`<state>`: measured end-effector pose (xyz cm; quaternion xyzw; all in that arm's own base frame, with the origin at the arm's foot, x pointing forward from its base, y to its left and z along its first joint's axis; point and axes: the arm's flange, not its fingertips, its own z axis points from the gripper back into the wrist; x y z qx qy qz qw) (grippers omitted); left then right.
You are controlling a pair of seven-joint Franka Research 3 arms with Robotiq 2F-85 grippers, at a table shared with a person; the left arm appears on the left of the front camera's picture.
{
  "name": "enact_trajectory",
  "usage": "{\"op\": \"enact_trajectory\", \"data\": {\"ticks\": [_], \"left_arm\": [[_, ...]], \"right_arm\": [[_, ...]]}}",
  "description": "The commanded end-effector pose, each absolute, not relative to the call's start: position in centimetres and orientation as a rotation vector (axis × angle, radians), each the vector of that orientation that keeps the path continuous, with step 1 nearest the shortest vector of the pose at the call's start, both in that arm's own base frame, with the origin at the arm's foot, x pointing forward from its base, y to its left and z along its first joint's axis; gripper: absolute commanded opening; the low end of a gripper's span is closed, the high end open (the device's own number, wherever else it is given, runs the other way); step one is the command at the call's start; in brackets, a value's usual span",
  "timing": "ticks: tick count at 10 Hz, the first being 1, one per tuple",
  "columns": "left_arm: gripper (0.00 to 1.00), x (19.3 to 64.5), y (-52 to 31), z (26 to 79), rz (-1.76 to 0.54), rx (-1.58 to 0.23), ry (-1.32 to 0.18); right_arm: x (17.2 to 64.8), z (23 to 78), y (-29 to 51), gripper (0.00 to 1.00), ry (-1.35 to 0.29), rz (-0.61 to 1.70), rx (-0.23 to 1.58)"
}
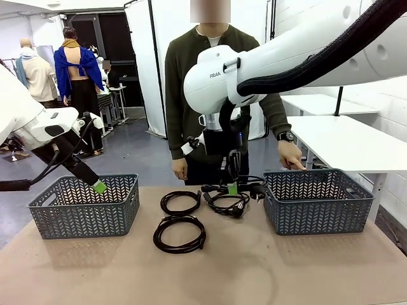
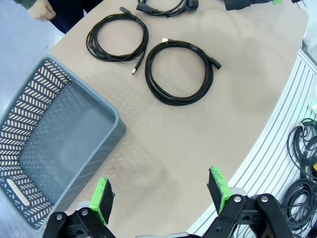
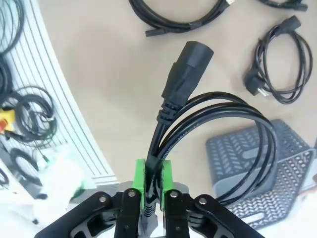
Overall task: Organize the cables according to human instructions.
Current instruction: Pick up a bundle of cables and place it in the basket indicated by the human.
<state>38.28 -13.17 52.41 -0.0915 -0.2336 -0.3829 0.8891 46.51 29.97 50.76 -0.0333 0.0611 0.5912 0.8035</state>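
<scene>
My right gripper [image 1: 232,188] hangs low over the table's far middle, shut on a black cable [image 3: 233,106] whose chunky plug [image 3: 187,73] sticks out past the fingers, with its loops trailing toward the right basket [image 1: 318,202]. Three more coiled cables lie on the table: one [image 1: 180,202] at the far left, one [image 1: 179,234] nearer me, and one [image 1: 229,204] below the right gripper. My left gripper [image 1: 98,186] stands open with nothing in it over the left basket [image 1: 82,210]. The human's hand [image 1: 291,156] points down at the right basket's far rim.
The left wrist view shows its open gripper [image 2: 160,193], the left basket [image 2: 49,148] and two coils [image 2: 117,37] [image 2: 179,72]. Spare cables [image 2: 299,148] lie on a pale slatted surface past the table's edge. White tables stand at the back right.
</scene>
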Motion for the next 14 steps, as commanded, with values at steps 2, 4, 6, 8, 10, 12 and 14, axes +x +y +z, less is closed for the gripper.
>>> {"op": "enact_trajectory", "data": {"ticks": [2,4,6,8,10,12,14], "left_arm": [[1.0,38.3,-12.9,52.3,-0.802,-0.204,-0.496],[1.0,38.3,-12.9,52.3,-0.802,-0.204,-0.496],[1.0,38.3,-12.9,52.3,-0.802,-0.204,-0.496],[1.0,38.3,-12.9,52.3,-0.802,-0.204,-0.496],[1.0,38.3,-12.9,52.3,-0.802,-0.204,-0.496],[1.0,38.3,-12.9,52.3,-0.802,-0.204,-0.496],[1.0,38.3,-12.9,52.3,-0.802,-0.204,-0.496]], "right_arm": [[46.1,49.1,27.6,0.0,-0.025,1.322,-0.089],[46.8,50.8,29.4,0.0,0.109,1.302,-0.076],[46.8,50.8,29.4,0.0,0.109,1.302,-0.076],[46.8,50.8,29.4,0.0,0.109,1.302,-0.076],[46.5,50.5,29.1,0.0,0.103,1.315,-0.077],[46.4,51.9,27.0,0.0,0.069,1.327,-0.142],[45.8,53.1,24.8,0.0,0.054,1.331,-0.18]]}}
